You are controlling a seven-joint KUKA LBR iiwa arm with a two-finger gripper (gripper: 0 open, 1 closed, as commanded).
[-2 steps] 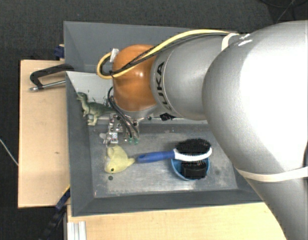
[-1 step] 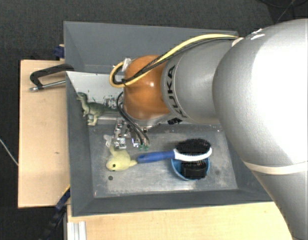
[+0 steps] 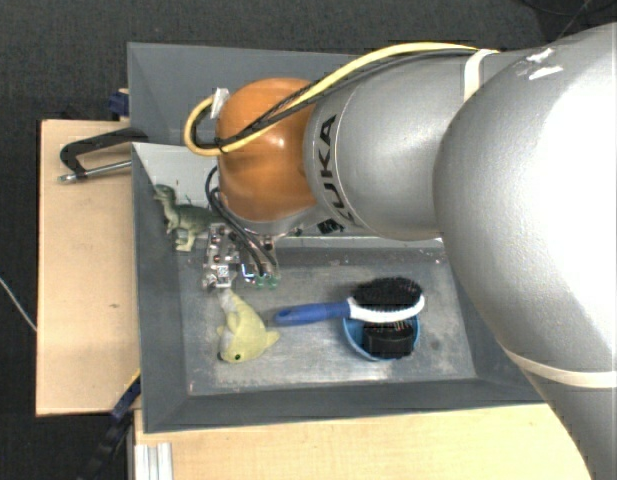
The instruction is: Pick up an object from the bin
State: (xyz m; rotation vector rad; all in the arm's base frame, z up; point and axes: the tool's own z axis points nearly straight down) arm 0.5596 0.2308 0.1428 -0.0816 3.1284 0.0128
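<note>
My gripper (image 3: 228, 263) hangs below the orange wrist cover over the left part of the bin, its metal fingers pointing down at the floor. A small green object (image 3: 265, 280) lies right beside its tips. Just below it lies a pale yellow soft toy (image 3: 242, 334). A green dinosaur figure (image 3: 180, 218) stands to the upper left, close to the bin's left wall. A blue-handled brush with black bristles (image 3: 378, 318) lies to the right along the bin floor.
The big grey arm covers the bin's back and right side. The bin's walls slope up close on the left and front.
</note>
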